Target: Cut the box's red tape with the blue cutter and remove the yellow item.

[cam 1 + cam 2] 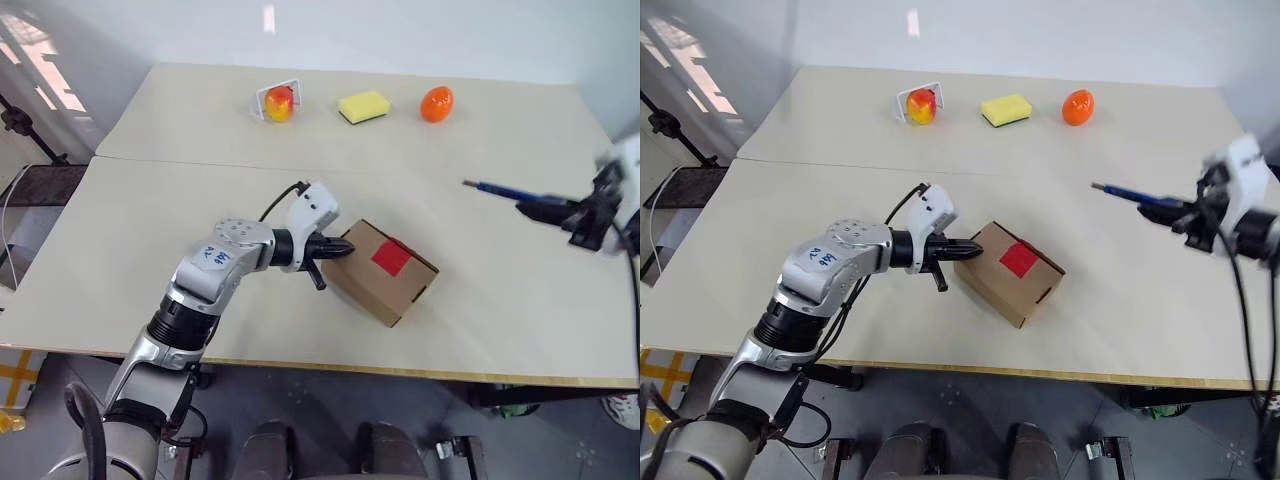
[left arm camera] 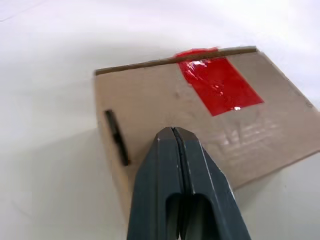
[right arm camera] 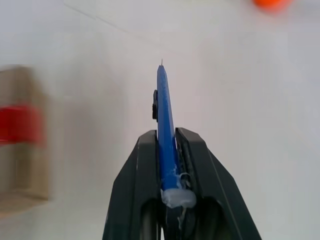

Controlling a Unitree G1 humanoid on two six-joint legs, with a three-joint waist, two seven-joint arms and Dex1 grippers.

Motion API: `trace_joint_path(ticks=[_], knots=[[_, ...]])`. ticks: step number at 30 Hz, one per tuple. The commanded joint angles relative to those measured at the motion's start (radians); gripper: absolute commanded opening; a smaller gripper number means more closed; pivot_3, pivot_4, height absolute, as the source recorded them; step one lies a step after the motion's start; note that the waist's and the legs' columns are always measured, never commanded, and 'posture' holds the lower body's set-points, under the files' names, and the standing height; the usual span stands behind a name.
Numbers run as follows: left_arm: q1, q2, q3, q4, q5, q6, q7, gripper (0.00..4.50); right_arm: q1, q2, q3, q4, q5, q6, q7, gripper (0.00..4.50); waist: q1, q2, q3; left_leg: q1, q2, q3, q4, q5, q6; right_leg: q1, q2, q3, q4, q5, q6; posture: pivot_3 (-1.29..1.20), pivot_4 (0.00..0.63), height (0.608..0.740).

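The left gripper point(image 1: 962, 250), fingers closed, presses the box point(image 1: 1012, 272) at mid-table, apparently steadying it, while the right gripper point(image 1: 1172, 212) clamps the blue cutter point(image 1: 1122, 192) well off to the right, its tip aimed left, past the back of the box.

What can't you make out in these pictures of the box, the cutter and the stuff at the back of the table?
- Inside of the box: its flaps lie shut under the red tape, so any contents are hidden.
- Left gripper: shut at the box's edge; actual contact is too close to call.
- Right gripper: blurred in the eye views, shut on the blue cutter.
- Red-yellow object in a white holder: too small to identify.
- Orange object: cut off by the picture's edge in the right wrist view only.
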State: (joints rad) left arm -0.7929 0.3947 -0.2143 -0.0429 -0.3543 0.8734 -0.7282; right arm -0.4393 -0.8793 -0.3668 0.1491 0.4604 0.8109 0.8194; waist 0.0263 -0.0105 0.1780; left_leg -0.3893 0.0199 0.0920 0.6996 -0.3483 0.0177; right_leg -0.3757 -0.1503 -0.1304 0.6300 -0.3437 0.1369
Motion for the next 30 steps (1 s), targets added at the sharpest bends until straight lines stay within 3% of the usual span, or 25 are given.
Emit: trace_joint_path(ticks=[1,5,11,16,18,24,28,30], knots=[[-0.004,0.022,0.058,-0.049,-0.061,-0.004,-0.060,0.00,0.020,0.041,-0.041,0.103,-0.030,-0.116,-0.054,0.17,-0.003,0.006,0.001,0.000,0.000,0.000,0.000,0.000,0.000,-0.001,0.000,0.001,0.000,0.000,0.000,0.00,0.150,0.740],[0.002,0.071,0.097,-0.077,-0.107,0.029,-0.106,0.00,0.067,0.071,-0.014,0.157,-0.049,-0.167,-0.058,0.17,-0.005,0.008,0.001,0.000,0.000,0.000,-0.001,0.000,0.000,-0.001,0.000,0.000,0.000,0.000,0.000,0.00,0.150,0.740],[0.143,0.234,0.164,-0.245,-0.268,0.220,-0.190,0.00,0.159,0.009,-0.071,-0.018,0.012,-0.147,-0.009,2.10,-0.006,0.009,0.002,0.001,0.000,-0.004,-0.002,0.000,0.000,-0.001,0.000,0.002,-0.001,0.000,0.000,0.00,0.150,0.740],[0.222,0.243,0.130,-0.308,-0.269,0.230,-0.153,0.00,0.174,-0.066,-0.038,-0.096,-0.022,-0.152,0.012,3.81,0.001,0.010,0.002,0.002,0.000,-0.004,0.000,0.000,0.001,0.001,0.000,0.004,-0.001,0.001,0.002,0.00,0.150,0.740],[0.236,0.211,0.110,-0.299,-0.246,0.203,-0.116,0.00,0.112,-0.082,0.009,-0.121,-0.032,-0.144,0.004,4.48,0.000,0.009,0.002,0.002,0.000,-0.004,0.000,0.000,0.001,0.002,0.000,0.004,-0.001,0.001,0.002,0.00,0.150,0.740],[0.239,0.094,0.026,-0.213,-0.126,0.078,0.000,0.00,-0.125,-0.084,0.309,-0.111,-0.136,-0.158,0.110,4.49,-0.012,0.009,0.002,0.003,0.000,-0.002,-0.001,0.001,0.001,0.000,0.001,0.006,-0.001,0.002,0.002,0.00,0.150,0.740],[0.232,0.049,0.012,-0.156,-0.085,0.016,0.031,0.00,-0.254,-0.023,0.451,-0.042,-0.206,-0.194,0.149,3.62,-0.005,0.009,0.002,0.002,-0.001,-0.001,-0.001,0.000,0.001,0.000,0.000,0.006,-0.002,0.002,0.002,0.00,0.150,0.740],[0.233,0.038,0.004,-0.142,-0.070,-0.006,0.035,0.00,-0.299,0.004,0.499,0.001,-0.244,-0.215,0.160,2.88,-0.003,0.009,0.002,0.002,-0.001,-0.001,0.000,0.000,0.001,0.000,0.000,0.006,-0.002,0.002,0.003,0.00,0.150,0.740]])
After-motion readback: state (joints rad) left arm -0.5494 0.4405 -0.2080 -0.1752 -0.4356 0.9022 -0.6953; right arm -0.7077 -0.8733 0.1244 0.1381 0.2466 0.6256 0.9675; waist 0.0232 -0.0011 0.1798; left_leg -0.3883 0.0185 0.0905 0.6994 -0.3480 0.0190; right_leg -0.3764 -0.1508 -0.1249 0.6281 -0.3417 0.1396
